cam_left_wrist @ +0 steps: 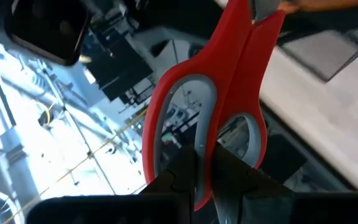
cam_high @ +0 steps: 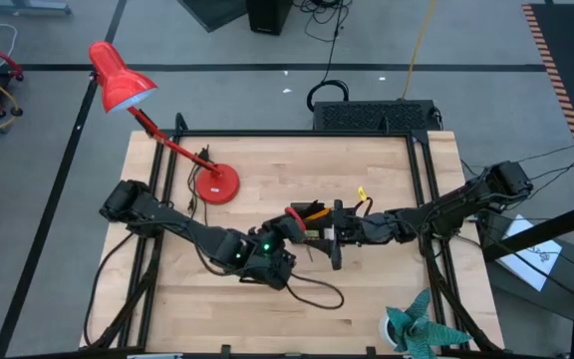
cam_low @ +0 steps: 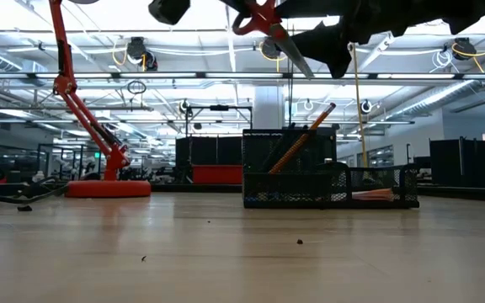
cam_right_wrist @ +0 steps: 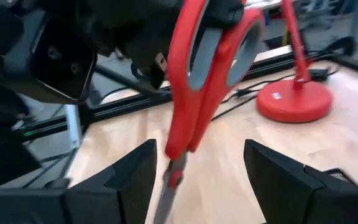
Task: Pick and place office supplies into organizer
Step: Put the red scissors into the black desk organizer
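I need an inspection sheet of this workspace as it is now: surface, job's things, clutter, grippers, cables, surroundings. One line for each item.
Surface: pale wooden table top, a few dark specks in the low view.
Job's things: red-handled scissors held in the air, blades down; black mesh organizer holds an orange pencil, leaning.
Clutter: red desk lamp; teal spiky leafy object at the table edge.
Grippers: left gripper shut on the scissors' handle; right gripper open, its fingers either side of the scissors.
Cables: black cable looping on the table beside the left arm.
Surroundings: large black box behind the table; no person seen.
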Controlling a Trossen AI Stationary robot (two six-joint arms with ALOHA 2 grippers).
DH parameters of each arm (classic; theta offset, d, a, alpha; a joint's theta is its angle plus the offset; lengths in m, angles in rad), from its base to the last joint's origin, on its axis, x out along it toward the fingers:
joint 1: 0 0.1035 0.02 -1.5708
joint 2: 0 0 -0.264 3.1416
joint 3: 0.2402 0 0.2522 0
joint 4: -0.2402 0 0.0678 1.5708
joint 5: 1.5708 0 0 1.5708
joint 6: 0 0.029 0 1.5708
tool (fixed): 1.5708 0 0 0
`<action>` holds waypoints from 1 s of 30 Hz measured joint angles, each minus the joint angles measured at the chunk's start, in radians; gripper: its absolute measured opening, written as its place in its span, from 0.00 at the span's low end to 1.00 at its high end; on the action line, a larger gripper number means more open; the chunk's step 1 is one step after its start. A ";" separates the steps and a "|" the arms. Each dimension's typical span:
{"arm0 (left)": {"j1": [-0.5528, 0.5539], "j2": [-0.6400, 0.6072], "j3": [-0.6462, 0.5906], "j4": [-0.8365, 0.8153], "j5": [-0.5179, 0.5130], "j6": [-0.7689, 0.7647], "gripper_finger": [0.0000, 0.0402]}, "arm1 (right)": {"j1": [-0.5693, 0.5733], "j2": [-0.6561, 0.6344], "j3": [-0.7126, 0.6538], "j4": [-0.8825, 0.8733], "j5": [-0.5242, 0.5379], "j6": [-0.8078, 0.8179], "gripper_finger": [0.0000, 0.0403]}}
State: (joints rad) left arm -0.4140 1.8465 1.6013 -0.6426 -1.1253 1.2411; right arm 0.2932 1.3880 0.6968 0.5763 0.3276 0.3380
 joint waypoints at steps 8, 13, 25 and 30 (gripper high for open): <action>0.000 0.000 0.000 0.018 0.000 0.039 0.08 | -0.005 0.001 0.000 0.009 0.031 -0.010 0.58; 0.002 0.000 0.000 0.041 0.003 0.038 0.08 | -0.040 0.001 0.000 0.040 -0.074 -0.034 0.58; -0.021 0.000 0.000 0.068 -0.030 0.022 0.08 | -0.135 0.001 0.000 0.154 -0.332 0.115 0.58; -0.029 0.000 0.000 0.068 -0.060 0.021 0.08 | -0.124 0.001 0.000 0.133 -0.330 0.125 0.58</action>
State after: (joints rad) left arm -0.4431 1.8462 1.6009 -0.5743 -1.1852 1.2621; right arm 0.1695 1.3891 0.6968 0.7090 -0.0025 0.4633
